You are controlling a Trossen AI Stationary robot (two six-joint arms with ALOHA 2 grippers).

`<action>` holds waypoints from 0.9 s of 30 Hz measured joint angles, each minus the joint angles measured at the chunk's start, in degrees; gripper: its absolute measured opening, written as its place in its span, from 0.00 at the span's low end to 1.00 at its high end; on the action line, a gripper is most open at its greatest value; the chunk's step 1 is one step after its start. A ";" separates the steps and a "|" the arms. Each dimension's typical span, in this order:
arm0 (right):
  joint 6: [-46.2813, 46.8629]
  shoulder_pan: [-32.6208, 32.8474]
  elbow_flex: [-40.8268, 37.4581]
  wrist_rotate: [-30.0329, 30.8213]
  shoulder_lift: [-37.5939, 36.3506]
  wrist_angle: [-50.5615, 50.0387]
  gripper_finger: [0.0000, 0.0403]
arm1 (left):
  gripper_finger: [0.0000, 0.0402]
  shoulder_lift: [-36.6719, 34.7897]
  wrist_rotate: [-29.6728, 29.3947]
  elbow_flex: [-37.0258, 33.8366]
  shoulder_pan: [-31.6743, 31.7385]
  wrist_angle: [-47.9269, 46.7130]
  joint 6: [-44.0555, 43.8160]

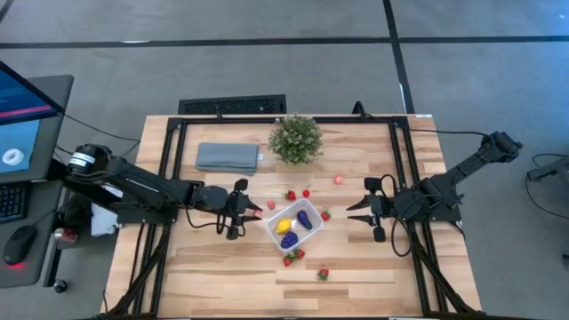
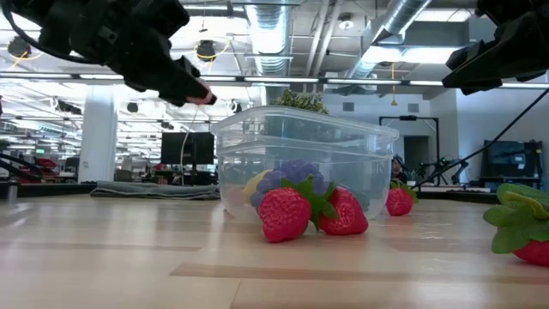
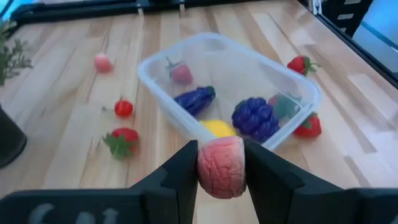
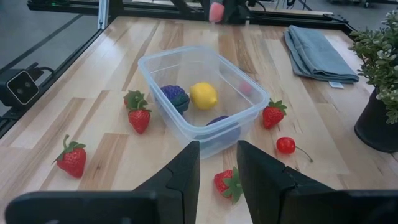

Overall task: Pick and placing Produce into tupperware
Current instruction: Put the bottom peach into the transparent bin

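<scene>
The left arm is reaching in low from the left edge of the table [image 1: 356, 276], and its left gripper [image 1: 252, 212] is hanging just beside the left side of the tupperware [image 1: 295, 224]. Its fingers [image 3: 180, 174] are pinching a small pink, wrinkled piece of produce [image 3: 221, 167], held above the wood and not over the box.

The tupperware is sitting near the table's middle, holding a yellow piece [image 1: 284, 226] and 2 purple pieces [image 1: 304, 219]. The left wrist view is also showing what may be a small pinkish piece [image 3: 181, 73] inside, though the plastic is blurring it. Strawberries [image 1: 292, 257] are lying around the box; the low view is showing 2 of them pressed against its near wall, which the high view only hints at.

A folded cloth [image 1: 228, 156] and a potted plant [image 1: 295, 138] are standing at the far side.

The right arm is bending in from the right, its right gripper [image 1: 352, 210] waiting near the box's right side with fingers [image 4: 186, 171] partly open around nothing.
</scene>
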 joint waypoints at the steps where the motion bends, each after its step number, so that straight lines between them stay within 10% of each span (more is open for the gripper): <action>1: -0.02 0.00 0.00 -0.01 0.00 0.00 0.32 | 0.28 0.31 -0.02 0.47 0.00 -0.18 0.36; 27: -0.02 -0.02 0.00 0.00 0.02 0.17 0.32 | 0.28 26.52 10.28 28.70 2.12 -9.09 13.95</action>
